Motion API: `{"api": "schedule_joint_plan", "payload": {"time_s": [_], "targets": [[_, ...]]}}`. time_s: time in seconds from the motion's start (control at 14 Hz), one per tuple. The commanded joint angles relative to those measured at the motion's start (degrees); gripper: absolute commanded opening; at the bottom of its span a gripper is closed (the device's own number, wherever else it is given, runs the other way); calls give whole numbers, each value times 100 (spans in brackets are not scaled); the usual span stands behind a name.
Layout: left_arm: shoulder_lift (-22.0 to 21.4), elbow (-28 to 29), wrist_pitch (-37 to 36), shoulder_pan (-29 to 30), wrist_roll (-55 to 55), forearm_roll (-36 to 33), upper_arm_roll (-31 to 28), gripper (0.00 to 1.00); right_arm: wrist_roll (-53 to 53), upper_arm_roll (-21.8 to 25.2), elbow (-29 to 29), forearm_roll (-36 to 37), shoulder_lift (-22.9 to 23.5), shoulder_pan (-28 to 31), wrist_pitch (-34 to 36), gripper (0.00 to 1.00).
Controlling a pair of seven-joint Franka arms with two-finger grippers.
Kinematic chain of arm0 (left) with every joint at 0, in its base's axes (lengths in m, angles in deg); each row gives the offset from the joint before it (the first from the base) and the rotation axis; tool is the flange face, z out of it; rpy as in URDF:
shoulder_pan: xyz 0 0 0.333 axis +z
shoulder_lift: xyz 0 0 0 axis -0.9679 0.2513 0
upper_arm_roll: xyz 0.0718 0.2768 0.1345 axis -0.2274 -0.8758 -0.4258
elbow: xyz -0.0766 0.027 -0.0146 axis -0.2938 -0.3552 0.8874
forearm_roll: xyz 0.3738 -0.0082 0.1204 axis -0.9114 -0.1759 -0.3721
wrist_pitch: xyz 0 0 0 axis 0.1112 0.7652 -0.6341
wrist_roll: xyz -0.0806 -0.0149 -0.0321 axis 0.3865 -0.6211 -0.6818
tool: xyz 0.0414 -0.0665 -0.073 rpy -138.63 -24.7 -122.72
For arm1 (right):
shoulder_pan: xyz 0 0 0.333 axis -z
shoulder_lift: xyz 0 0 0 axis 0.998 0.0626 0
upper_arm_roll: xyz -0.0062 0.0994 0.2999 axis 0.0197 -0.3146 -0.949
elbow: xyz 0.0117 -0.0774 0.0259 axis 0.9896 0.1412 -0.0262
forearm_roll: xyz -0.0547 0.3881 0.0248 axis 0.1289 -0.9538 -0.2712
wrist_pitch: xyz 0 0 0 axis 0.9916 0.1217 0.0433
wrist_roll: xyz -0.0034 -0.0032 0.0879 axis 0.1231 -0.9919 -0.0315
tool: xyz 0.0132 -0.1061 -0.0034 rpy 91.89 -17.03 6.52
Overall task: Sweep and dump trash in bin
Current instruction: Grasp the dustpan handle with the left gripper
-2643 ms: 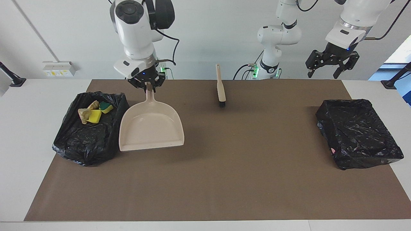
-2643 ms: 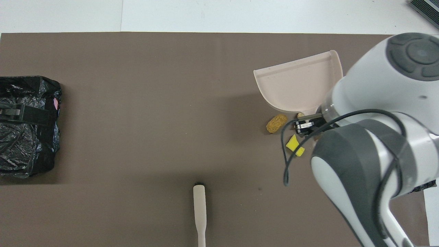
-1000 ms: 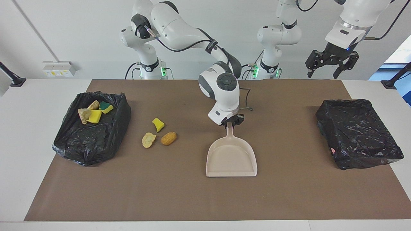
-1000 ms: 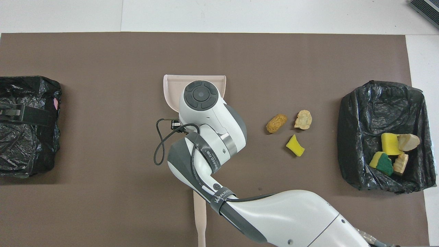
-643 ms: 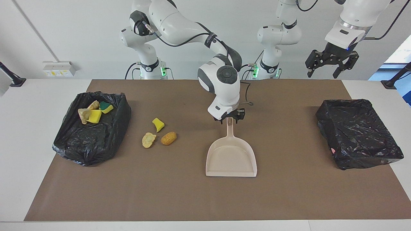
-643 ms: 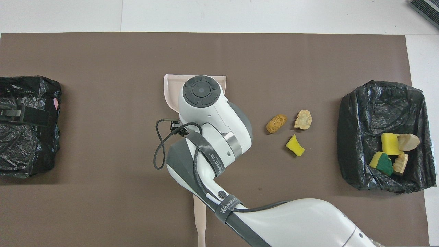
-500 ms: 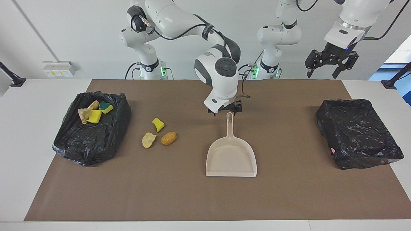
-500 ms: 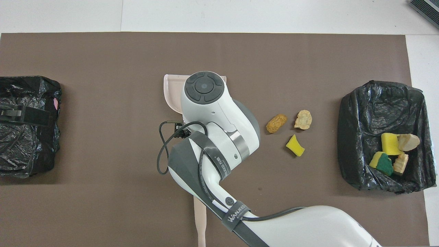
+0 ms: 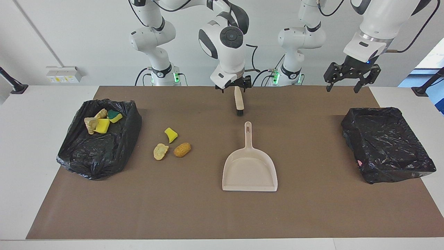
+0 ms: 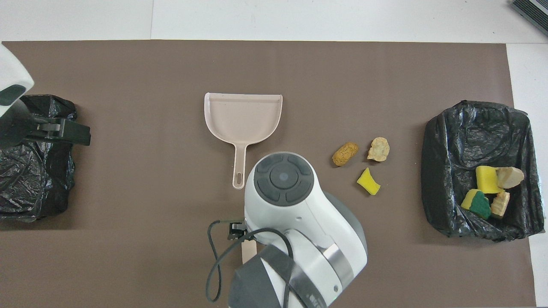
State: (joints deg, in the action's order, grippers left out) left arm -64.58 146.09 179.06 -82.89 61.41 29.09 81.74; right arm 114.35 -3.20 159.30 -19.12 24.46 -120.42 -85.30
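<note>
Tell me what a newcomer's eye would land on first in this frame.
Probably the three loose scraps on the brown mat, beside the black-lined bin at the right arm's end, which holds four more scraps. Next, the beige dustpan lying unheld mid-table. The right pincer hangs open over the brush handle; the left pincer waits, open, near the other lined bin.
</note>
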Motion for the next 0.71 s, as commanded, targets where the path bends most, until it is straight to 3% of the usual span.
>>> {"api": "schedule_joint_plan", "payload": {"time_s": [0.0, 0.29, 0.64], "targets": [[197, 14, 383, -414, -361, 8, -44, 100, 117, 15, 1586, -434, -966, -385, -866, 100], [566, 505, 1400, -1292, -974, 17, -36, 100, 371, 6, 2573, -558, -1399, -992, -1464, 100], [1584, 602, 2403, -2076, -2081, 8, -44, 100, 687, 15, 3014, -752, -1120, -1599, -2492, 100]]}}
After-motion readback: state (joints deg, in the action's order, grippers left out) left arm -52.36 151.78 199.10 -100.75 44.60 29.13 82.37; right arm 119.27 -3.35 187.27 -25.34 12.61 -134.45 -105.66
